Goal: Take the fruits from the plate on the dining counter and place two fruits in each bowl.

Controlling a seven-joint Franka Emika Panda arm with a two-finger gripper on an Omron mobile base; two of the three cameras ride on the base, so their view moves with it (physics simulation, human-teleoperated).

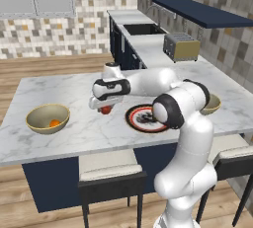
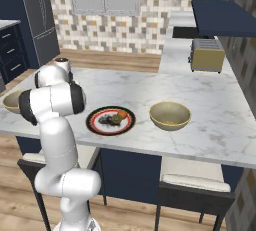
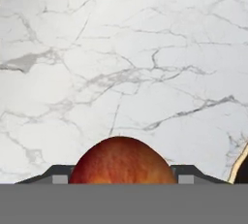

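The gripper (image 1: 105,107) is seen above the dining counter (image 1: 59,91), between the left bowl (image 1: 47,118) and the plate (image 1: 143,118); it is held clear of the marble surface; the red fruit (image 1: 105,109) is seen under the hand, between the fingers. In the hand view the red fruit (image 3: 121,161) sits squarely between the two dark finger tips, one at each flank, with veined marble beyond; the fingers are judged clenched on the red fruit, contact at both sides being apparent.

Left bowl: one orange fruit (image 1: 54,122) is seen lying inside, toward its near wall; the bowl stands near the left end of the counter, well apart from the plate.

Plate: in the right base view the plate (image 2: 95,123) is seen near the front edge of the counter, just right of the arm; an orange fruit (image 2: 122,114) and a dark green fruit (image 2: 116,119) rest on it, touching or nearly touching, on its right half; which is the case cannot be told.

Right bowl (image 2: 170,115): it stands just beside the plate on the right, apart from it; nothing can be made out inside from this angle; in the left base view it is largely hidden behind the arm's elbow.

A toaster (image 2: 206,55) is noted on the pale worktop behind; two stools (image 1: 111,170) are seen tucked at the counter's near side.
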